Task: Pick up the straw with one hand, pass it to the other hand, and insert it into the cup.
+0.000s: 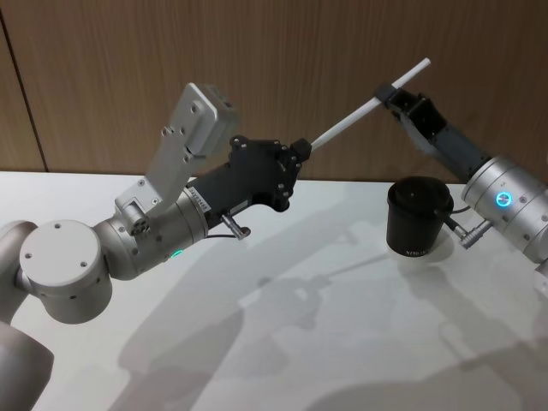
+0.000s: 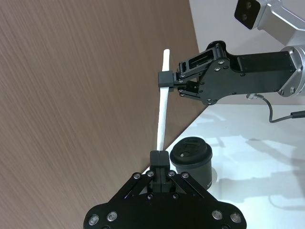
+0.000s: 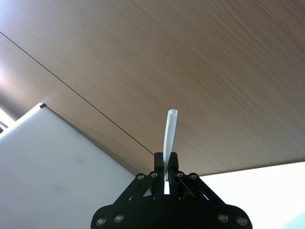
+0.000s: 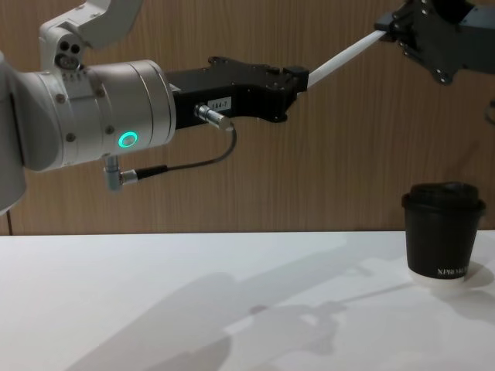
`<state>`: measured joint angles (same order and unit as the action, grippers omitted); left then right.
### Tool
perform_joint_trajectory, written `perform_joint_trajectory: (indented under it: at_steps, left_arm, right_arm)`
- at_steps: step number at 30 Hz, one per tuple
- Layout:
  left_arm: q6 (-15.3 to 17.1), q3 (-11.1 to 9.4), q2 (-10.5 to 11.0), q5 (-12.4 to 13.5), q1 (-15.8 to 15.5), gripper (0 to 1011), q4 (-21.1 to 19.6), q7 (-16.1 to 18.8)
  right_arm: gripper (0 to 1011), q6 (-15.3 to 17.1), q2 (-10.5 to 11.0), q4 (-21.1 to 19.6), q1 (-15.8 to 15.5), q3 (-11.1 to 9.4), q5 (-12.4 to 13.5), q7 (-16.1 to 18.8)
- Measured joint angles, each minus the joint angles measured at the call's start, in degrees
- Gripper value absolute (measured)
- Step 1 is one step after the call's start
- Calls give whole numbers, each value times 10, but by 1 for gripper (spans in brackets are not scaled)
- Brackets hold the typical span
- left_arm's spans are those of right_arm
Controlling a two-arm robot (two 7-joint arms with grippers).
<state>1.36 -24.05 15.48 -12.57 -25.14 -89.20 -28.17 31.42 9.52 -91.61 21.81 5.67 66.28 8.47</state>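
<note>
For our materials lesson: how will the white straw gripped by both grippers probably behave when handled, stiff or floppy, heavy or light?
Probably fairly stiff: the straw spans straight, without sag, between the left gripper and right gripper. Likely light: thin fingertip pinches hold it. Being a round tube, it may roll if laid down.

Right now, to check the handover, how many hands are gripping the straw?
2. The left hand grips the straw at its lower end; the right hand grips it near the upper end, leaving a short tip beyond. The straw is held in the air between them.
</note>
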Motion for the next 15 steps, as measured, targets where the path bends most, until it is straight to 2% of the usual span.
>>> perform_joint_trajectory:
  at_steps: [15]
  left_arm:
    - [0,0,0,0,0,0,0,0]
  right_arm:
    - [5,-1,0,1,0,0,0,0]
